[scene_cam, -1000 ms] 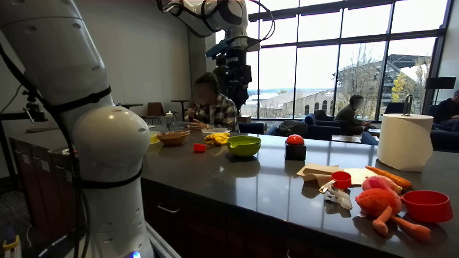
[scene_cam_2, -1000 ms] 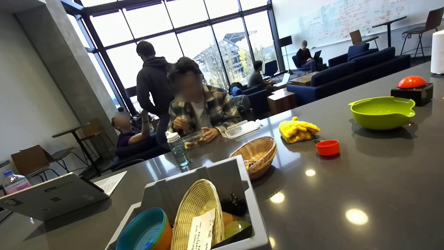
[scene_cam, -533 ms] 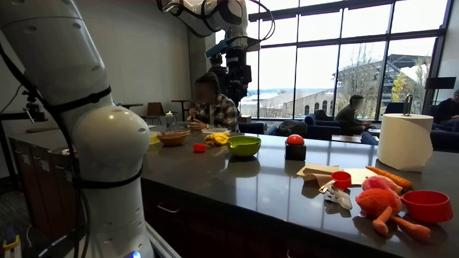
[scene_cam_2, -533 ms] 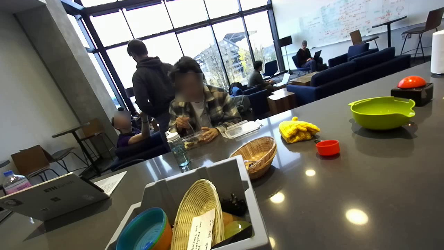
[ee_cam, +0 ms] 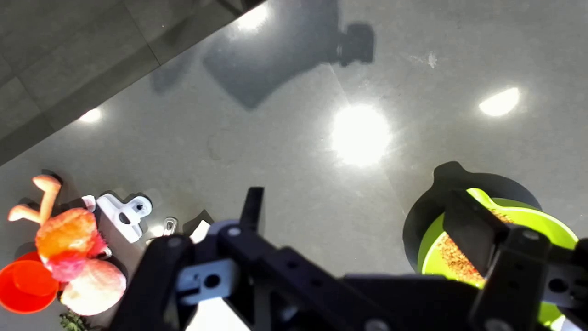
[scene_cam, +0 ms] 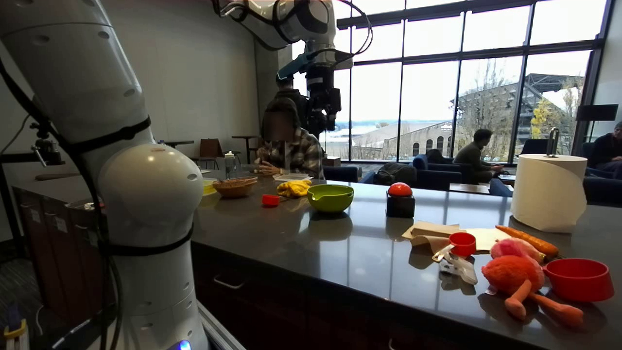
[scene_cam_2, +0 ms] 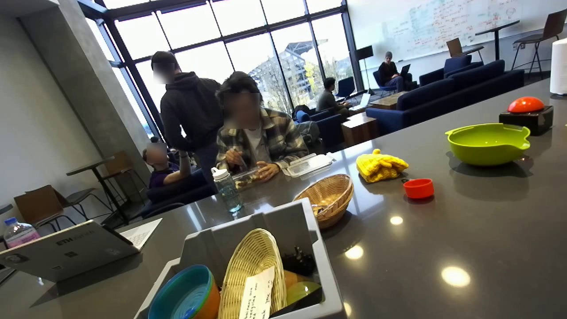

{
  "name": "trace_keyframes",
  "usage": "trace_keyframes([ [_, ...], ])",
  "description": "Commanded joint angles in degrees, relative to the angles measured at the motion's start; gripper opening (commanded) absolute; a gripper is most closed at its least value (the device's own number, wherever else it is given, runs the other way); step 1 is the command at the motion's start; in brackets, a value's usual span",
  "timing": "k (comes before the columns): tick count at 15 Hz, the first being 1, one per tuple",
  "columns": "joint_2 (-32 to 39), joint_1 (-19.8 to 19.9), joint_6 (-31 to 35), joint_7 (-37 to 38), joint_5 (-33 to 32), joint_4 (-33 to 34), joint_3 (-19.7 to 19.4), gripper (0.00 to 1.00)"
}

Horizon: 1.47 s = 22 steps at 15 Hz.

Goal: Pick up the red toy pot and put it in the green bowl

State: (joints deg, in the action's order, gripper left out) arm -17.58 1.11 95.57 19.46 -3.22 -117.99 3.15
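One standing man (scene_cam_2: pixel 191 108) shifted; three red pots (scene_cam: pixel 270 201), one green bowl (scene_cam_2: pixel 487 154) stayed.

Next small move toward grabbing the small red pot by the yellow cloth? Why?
Probably carry the gripper sideways, above rim height, past the green bowl toward the small red pot. The jaws stand open with nothing between them, and the wrist view shows the bowl but not the pot, which sits on the counter beside the yellow cloth.
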Motion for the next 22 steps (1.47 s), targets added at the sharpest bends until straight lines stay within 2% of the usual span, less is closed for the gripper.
trace_keyframes([
  [1, -0.98, 0.14, -0.25, 0.27, 1.02, -0.05, -0.19, 1.00],
  [10, -0.74, 0.25, -0.60, 0.30, 0.79, 0.57, -0.22, 1.00],
  [22, 6.65, 1.13, -4.80, 3.35, -1.08, 5.97, -0.12, 1.00],
])
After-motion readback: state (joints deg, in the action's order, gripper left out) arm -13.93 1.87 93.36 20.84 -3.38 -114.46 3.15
